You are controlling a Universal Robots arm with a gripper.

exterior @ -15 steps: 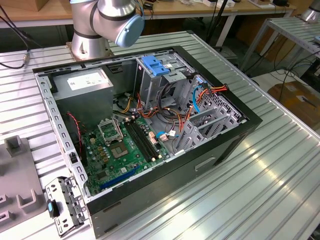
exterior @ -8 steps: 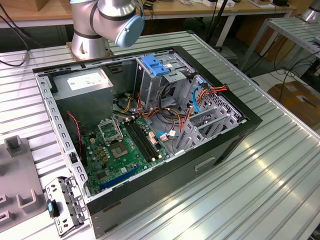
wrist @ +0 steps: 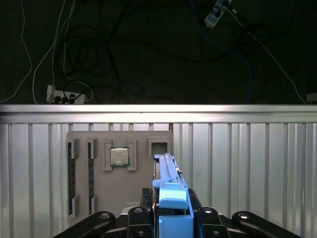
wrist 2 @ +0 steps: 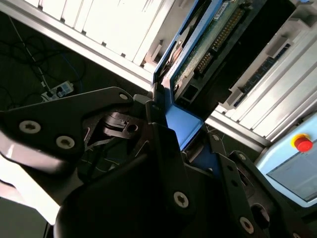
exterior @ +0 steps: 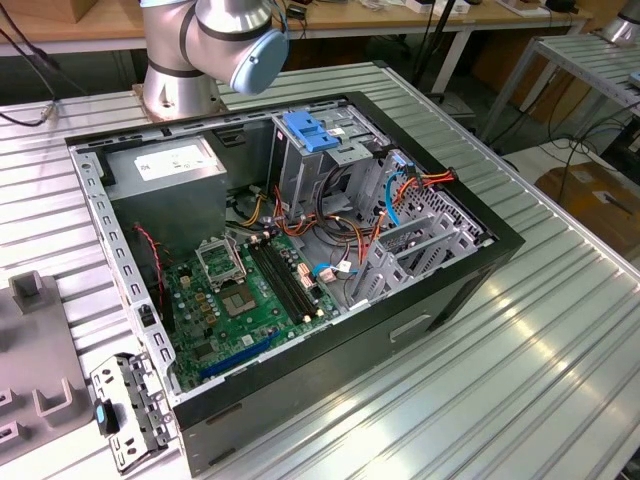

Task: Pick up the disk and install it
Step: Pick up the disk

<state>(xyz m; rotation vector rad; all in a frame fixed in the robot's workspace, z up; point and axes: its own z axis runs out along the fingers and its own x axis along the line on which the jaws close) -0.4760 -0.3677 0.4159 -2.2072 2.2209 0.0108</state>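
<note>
The hand (wrist: pixel 171 218) is clamped on the disk (wrist: pixel 167 168) at its blue side rail, holding it edge-on over the ribbed tabletop (wrist: pixel 247 163) beside the grey parts tray (wrist: pixel 119 193), seemingly lifted clear, which probably leaves the connector end free for fitting.

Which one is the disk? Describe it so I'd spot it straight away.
In the first wrist view, start at the ribbed metal table and the grey tray on it holding a square chip. Against that tray's edge, gripped between the black fingers, is the disk, seen edge-on. It is a thin slab with bright blue plastic rails, unlike the grey tray and silver chip.
</note>
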